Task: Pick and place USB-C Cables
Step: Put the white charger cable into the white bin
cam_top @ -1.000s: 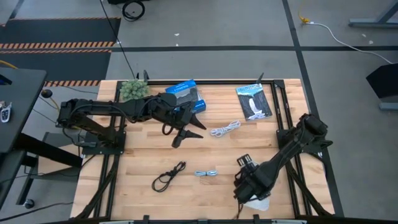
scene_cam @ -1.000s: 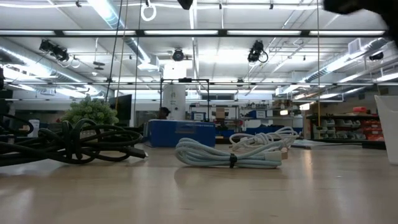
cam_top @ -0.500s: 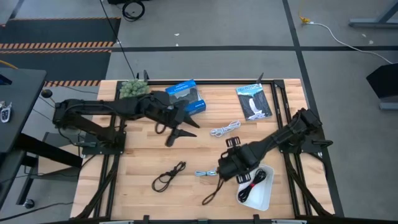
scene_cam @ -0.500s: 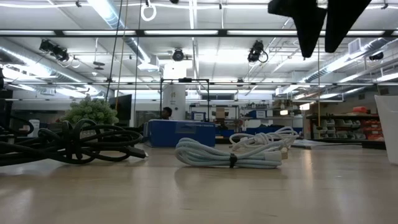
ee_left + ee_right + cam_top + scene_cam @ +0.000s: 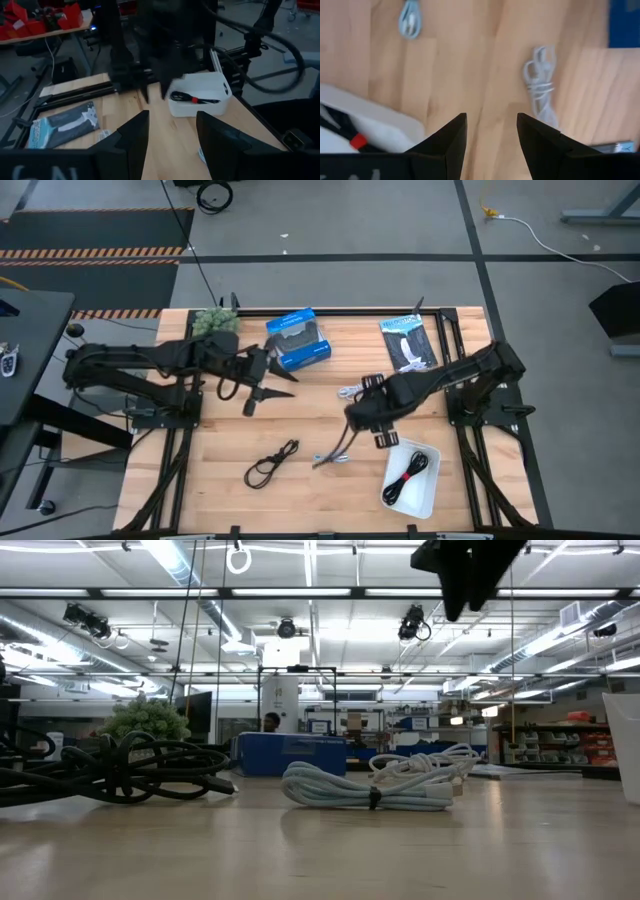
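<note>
The black-and-red cable (image 5: pixel 412 475) lies coiled in the white tray (image 5: pixel 425 498) at the near right. It also shows in the left wrist view (image 5: pixel 194 98). The white cable (image 5: pixel 540 82), the short grey cable (image 5: pixel 410 20) and the loose black cable (image 5: pixel 272 463) lie on the wooden table. My right gripper (image 5: pixel 335 452) is open and empty. It hangs high over the table between the grey and white cables. My left gripper (image 5: pixel 272 394) is open and empty, left of centre near the blue box.
A blue box (image 5: pixel 298 338) and a dark flat packet (image 5: pixel 408 343) lie at the far edge, and a small green plant (image 5: pixel 215 322) stands at the far left. In the low view the black cable (image 5: pixel 110 775) and the grey cable (image 5: pixel 370 788) lie nearest.
My right gripper has swung from over the tray at the near right toward the table's middle and far side, staying high. The black-and-red cable now shows lying in the tray. My left gripper has drawn back toward the table's left edge.
</note>
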